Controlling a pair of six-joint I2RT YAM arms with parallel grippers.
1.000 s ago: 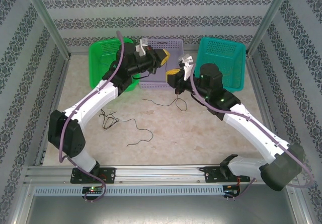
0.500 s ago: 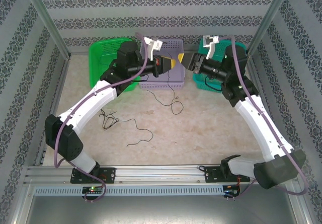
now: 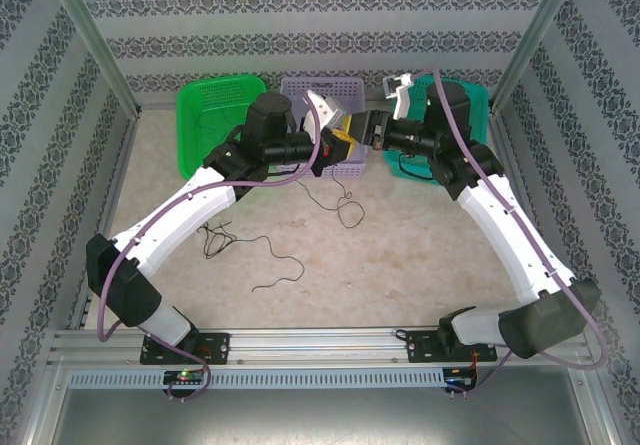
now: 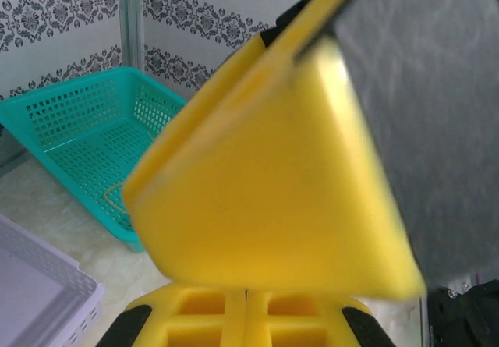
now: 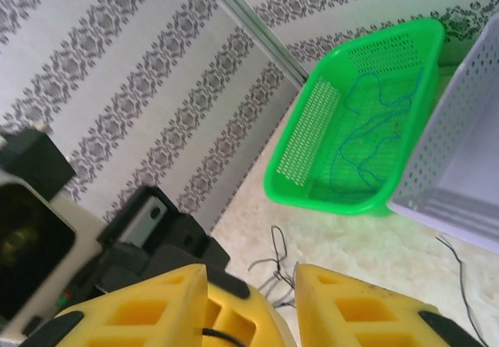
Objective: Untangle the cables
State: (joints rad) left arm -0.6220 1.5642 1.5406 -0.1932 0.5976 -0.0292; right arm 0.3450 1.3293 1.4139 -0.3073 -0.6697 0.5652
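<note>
My left gripper (image 3: 338, 148) is shut over the lavender basket (image 3: 350, 93). A thin black cable (image 3: 345, 205) hangs from it in a loop down to the table. In the right wrist view that black cable (image 5: 209, 334) shows at the left gripper's yellow fingertips. My right gripper (image 3: 358, 130) is open, its fingers either side of those tips (image 5: 251, 277). In the left wrist view, my shut left gripper (image 4: 249, 316) faces a right finger (image 4: 273, 183) close up. Another black cable (image 3: 215, 237) lies tangled on the table, left of centre. A blue cable (image 5: 366, 129) lies in the green basket (image 5: 312, 136).
Three baskets line the back wall: green basket (image 3: 198, 125) left, lavender in the middle, teal basket (image 3: 460, 150) right. A thin tan wire (image 4: 111, 197) lies in the teal basket (image 4: 54, 113). Metal frame posts stand at both back corners.
The right arm rose a little and opened its jaws around the left gripper's tips. The left gripper shifted right and nearer, with the black cable hanging from it.
</note>
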